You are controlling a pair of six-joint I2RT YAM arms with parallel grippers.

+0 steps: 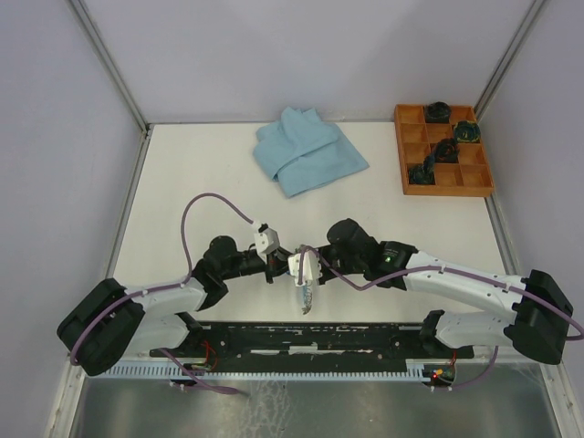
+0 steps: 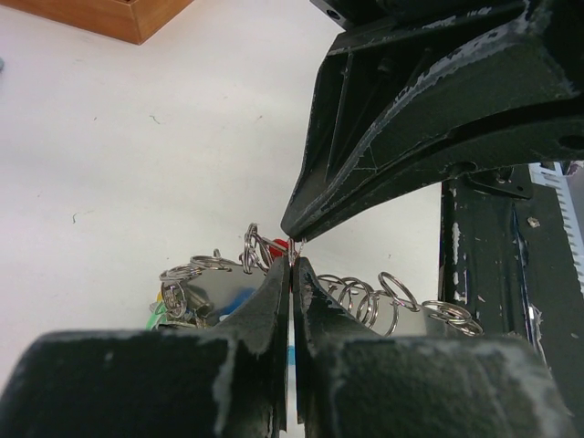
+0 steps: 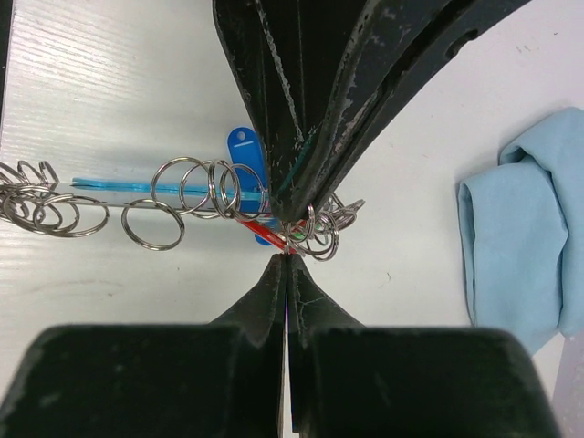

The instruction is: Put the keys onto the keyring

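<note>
Fingers of the left gripper [image 2: 291, 266] are pressed flat together with no gap showing, and their tips sit right at the knot of wire rings. What sliver of wire they nip, if any, is too small to tell.

From that meeting point the keyring [image 1: 304, 294] trails toward the near edge of the table [image 2: 137, 137] in the overhead view. In the right wrist view its loops string out mostly to one side. The long axis therefore lies across the line of the two grippers, not along it. A red tag [image 2: 278, 246] lies just beside the tips, with a blue tag [image 3: 243, 153] a little further back among the rings, so the keys are bunched at the contact point itself.

On the right, the right gripper [image 3: 287, 263] is likewise closed tight and faces the left one nose to nose, the tips all but touching. Neither arm is nearer; both are already on the rings. The coming move likely turns on working one ring's wire along another within that narrow spot between the opposed tips.
</note>
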